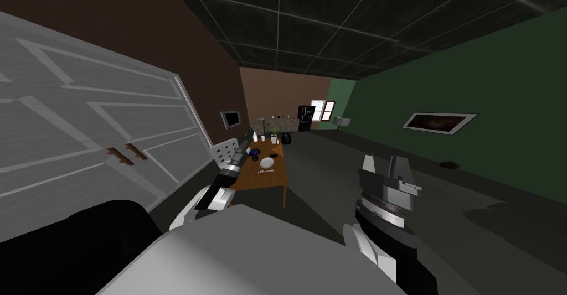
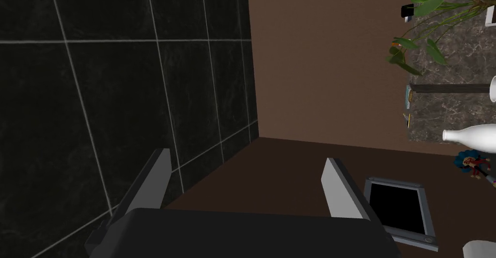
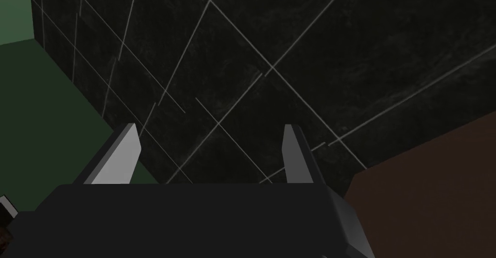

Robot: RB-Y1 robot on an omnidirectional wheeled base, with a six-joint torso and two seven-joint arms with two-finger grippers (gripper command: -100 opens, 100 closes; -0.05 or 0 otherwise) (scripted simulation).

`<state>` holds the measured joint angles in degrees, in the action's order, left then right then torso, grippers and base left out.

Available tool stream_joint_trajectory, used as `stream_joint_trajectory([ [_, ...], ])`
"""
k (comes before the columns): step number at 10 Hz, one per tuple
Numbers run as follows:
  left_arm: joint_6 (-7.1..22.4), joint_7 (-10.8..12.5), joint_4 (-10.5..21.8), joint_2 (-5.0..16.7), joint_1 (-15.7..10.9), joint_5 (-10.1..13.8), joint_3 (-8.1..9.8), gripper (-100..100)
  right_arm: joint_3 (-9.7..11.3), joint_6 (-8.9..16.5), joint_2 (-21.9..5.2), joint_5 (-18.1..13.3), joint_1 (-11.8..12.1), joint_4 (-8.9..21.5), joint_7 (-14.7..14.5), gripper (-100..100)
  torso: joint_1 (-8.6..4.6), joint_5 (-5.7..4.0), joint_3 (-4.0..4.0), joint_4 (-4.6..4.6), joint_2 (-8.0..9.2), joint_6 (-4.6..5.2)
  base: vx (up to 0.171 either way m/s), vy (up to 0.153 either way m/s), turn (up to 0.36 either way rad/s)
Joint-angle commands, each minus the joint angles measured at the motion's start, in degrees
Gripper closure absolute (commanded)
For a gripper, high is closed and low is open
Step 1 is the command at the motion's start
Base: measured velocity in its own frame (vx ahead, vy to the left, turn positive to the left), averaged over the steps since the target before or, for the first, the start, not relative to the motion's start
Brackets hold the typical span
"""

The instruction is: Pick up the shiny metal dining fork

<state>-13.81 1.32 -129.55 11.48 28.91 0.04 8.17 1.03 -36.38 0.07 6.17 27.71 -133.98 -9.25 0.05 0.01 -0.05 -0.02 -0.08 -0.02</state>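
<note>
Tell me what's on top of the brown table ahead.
A white plate, a pale sliver beside it, possibly the fork, a white bottle, a potted plant. My left arm covers the table's left side.

Nothing can be read anywhere: the white bottle [image 2: 467,136] on the tabletop [image 1: 271,178], the dark screen [image 1: 230,119] on the brown wall and the framed picture [image 1: 437,123] on the green wall carry no legible words, numbers or brand marks.

The head camera, strongly rolled, looks forward at the long brown wooden table [image 1: 260,180]; both wrist cameras face the black tiled ceiling [image 3: 290,52], the left one sharing the grey-framed black wall screen [image 2: 397,211] and white slender-necked bottle [image 2: 472,137] with the head view.
</note>
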Motion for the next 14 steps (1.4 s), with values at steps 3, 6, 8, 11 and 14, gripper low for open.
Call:
stream_joint_trajectory([
  [3, 5.5, 1.4, 1.9, 0.9, 0.8, 0.9, 1.23, -100, 0.0, 0.0, 0.0, 0.0, 0.0, 0.0, 0.0, 0, -0.01, 0.0, 0.0, 0.0, 0.0, 0.04, 0.014, 0.013, -0.327],
  [6, 10.1, 2.8, 3.8, 1.5, 1.3, 1.8, 2.56, -100, 0.0, 0.0, 0.0, 0.0, 0.0, 0.0, 0.0, 0, 0.0, 0.0, 0.01, 0.0, 0.01, -0.04, 0.012, 0.014, -0.27],
  [8, 13.0, 3.5, 4.9, 1.7, 1.5, 2.3, 3.27, -100, 0.0, 0.0, 0.0, 0.0, 0.0, 0.0, 0.0, 0, -0.01, 0.0, 0.0, 0.0, 0.01, -0.04, 0.013, 0.014, -0.269],
  [11, 16.2, 4.3, 5.9, 1.8, 1.9, 2.9, 4.01, -100, 0.0, 0.0, 0.0, 0.0, 0.0, 0.0, 0.0, 0, 0.01, 0.0, -0.01, 0.0, -0.02, 0.01, 0.013, 0.019, -0.203],
  [14, 21.8, 5.7, 8.2, 1.8, 2.5, 4.1, 5.57, -100, 0.0, 0.0, 0.0, 0.0, 0.0, 0.0, 0.0, 0, 0.08, 0.01, -0.01, 0.0, -0.02, 0.0, 0.014, 0.034, -0.33],
])
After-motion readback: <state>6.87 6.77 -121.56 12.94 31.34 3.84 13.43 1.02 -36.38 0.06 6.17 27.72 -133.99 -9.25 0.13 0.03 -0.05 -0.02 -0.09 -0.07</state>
